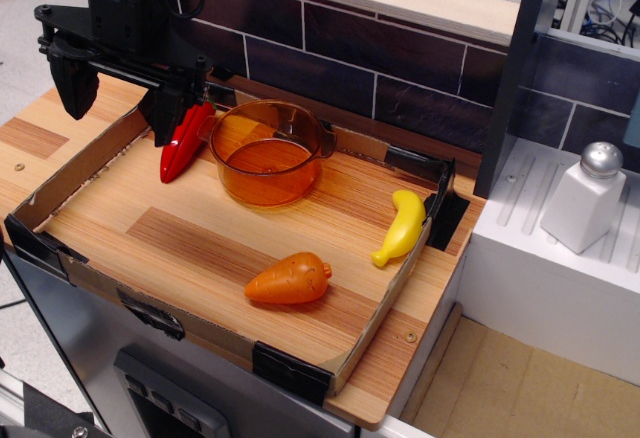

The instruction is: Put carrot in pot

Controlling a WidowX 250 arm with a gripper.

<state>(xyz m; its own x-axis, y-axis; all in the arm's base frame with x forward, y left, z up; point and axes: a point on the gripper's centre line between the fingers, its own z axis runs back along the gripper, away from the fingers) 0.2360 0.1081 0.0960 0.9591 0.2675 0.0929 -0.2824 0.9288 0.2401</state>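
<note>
The orange toy carrot [289, 279] lies on its side on the wooden tray floor near the front, its wide end with a small face pointing right. The translucent amber pot [268, 151] stands upright and empty at the back middle of the tray. My black gripper [120, 93] hangs at the back left, above the tray's left rear corner, to the left of the pot and far from the carrot. Its two fingers are spread apart with nothing between them.
A red toy chili pepper [186, 142] lies just below the gripper's right finger, beside the pot. A yellow toy banana [401, 227] lies by the tray's right wall. Low cardboard walls [385, 303] ring the tray. A white salt shaker [585, 198] stands on the right counter.
</note>
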